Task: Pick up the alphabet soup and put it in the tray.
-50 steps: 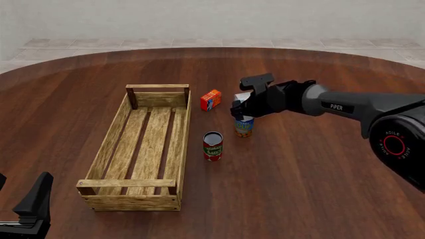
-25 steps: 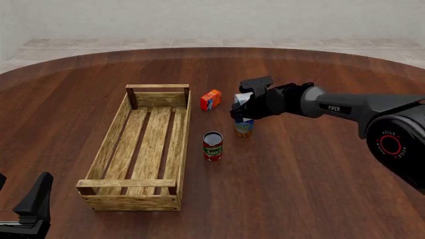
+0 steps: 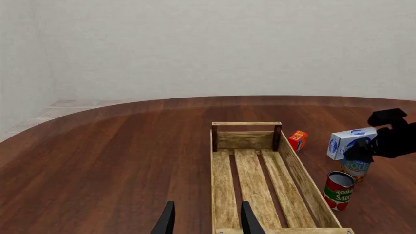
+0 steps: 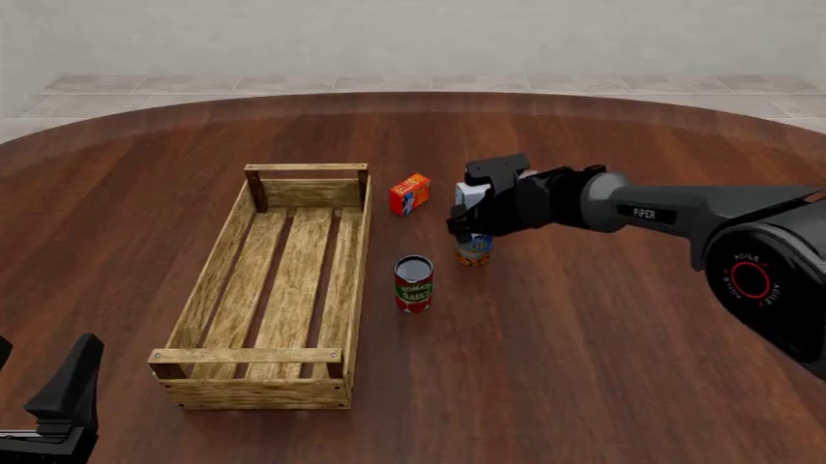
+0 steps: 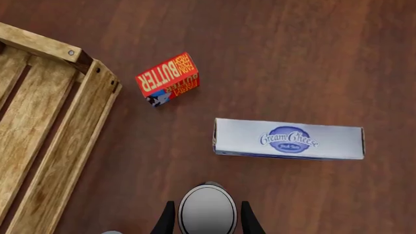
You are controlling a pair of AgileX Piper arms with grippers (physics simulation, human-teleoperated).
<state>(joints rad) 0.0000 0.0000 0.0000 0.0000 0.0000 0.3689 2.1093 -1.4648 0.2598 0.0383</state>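
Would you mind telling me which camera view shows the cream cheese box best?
The right wrist view: the cream cheese box lies fully visible there, label readable. The left wrist view shows it small, partly behind the right arm. In the front view only a pale sliver shows behind the right end effector.

The tray (image 4: 277,290) lies open on top, nothing in it. Between it and the soup can (image 4: 474,249) stands a red-and-green can (image 4: 413,283), just beside the tray's near wall. A butter box (image 4: 409,193) and cream cheese box (image 5: 289,139) crowd the far side; bare table elsewhere.
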